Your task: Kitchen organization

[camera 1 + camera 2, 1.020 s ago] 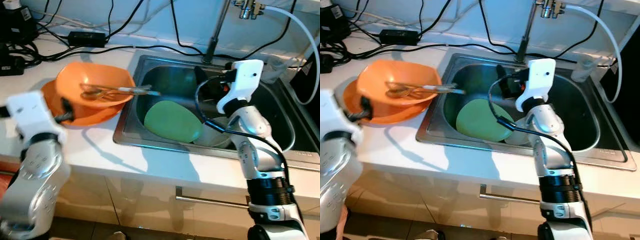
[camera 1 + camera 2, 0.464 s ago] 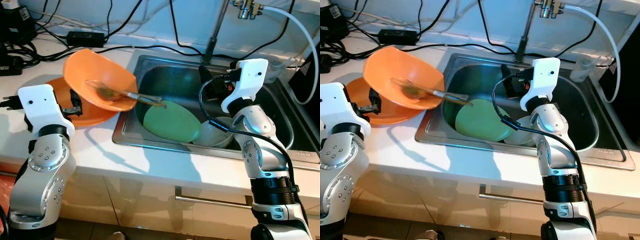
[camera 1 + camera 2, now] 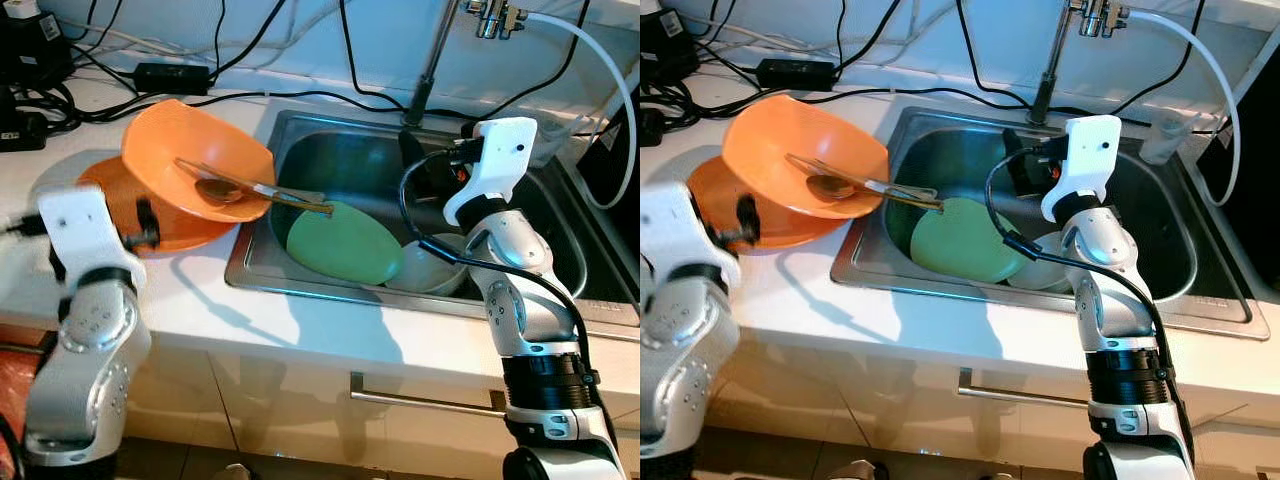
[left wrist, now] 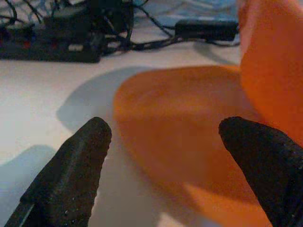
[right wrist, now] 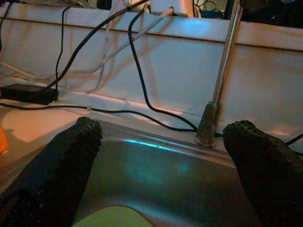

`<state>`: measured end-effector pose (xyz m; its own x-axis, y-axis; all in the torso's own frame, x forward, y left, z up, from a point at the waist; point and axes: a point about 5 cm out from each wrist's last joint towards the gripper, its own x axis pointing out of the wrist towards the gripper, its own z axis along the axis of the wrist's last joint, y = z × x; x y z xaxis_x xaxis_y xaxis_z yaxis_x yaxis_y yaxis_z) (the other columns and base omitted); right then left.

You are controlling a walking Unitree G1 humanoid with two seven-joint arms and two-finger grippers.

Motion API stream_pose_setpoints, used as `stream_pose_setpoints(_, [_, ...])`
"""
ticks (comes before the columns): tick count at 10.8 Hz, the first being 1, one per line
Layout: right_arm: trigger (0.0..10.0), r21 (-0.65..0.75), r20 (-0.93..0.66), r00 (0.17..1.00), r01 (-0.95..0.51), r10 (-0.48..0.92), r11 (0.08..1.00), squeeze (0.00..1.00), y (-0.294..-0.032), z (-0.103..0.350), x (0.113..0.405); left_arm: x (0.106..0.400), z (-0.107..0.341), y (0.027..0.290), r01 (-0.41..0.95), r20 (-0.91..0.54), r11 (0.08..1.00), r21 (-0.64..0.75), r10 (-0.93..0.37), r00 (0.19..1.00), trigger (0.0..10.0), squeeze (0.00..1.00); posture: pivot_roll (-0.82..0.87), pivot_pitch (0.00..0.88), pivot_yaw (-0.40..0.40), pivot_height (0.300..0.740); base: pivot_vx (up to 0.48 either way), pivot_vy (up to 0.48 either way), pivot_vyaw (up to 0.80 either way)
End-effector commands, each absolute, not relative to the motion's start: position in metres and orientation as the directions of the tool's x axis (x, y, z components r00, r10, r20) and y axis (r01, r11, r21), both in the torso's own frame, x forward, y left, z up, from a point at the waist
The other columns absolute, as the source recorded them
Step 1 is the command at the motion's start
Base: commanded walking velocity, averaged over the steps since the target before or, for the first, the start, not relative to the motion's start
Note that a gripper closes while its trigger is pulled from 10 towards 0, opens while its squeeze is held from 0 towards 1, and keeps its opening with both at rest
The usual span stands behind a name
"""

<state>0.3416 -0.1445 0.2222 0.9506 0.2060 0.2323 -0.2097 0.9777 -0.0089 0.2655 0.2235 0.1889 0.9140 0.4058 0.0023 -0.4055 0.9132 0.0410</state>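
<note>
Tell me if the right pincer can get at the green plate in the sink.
Probably yes: the right pincer hangs open over the sink, and the green plate lies just below, uncovered except for utensil tips at its edge.

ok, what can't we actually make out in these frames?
- White bowl in the sink: partly hidden, head views, by the green plate and the right arm.
- Left hand: blurred in head views; fingers apart over the orange plate.
- Orange bowl: cut off by the left wrist view's edge.
- Utensil type: one is a spoon, the other unclear.
</note>
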Motion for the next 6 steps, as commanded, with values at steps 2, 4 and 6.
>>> stream_pose_setpoints(2, [10.0,-0.012,0.249,0.952,-0.184,0.181,0.983,0.00,-0.153,0.227,0.343,0.263,0.186,0.228,-0.426,0.007,0.901,0.080,0.427,0.904,10.0,0.73,0.04,0.071,-0.079,0.740,0.000,0.000,0.00])
stream_pose_setpoints(4, [10.0,-0.014,0.249,0.952,-0.182,0.180,0.983,0.00,-0.155,0.228,0.345,0.256,0.197,0.244,-0.505,0.078,0.856,0.114,0.499,0.863,10.0,0.00,0.05,0.071,-0.084,0.740,0.000,0.000,0.00])
stream_pose_setpoints(6, [10.0,-0.017,0.251,0.951,-0.184,0.182,0.983,0.00,-0.155,0.229,0.347,0.247,0.204,0.263,-0.587,0.123,0.800,0.123,0.575,0.809,10.0,0.00,0.06,0.070,-0.087,0.740,0.000,0.000,0.00])
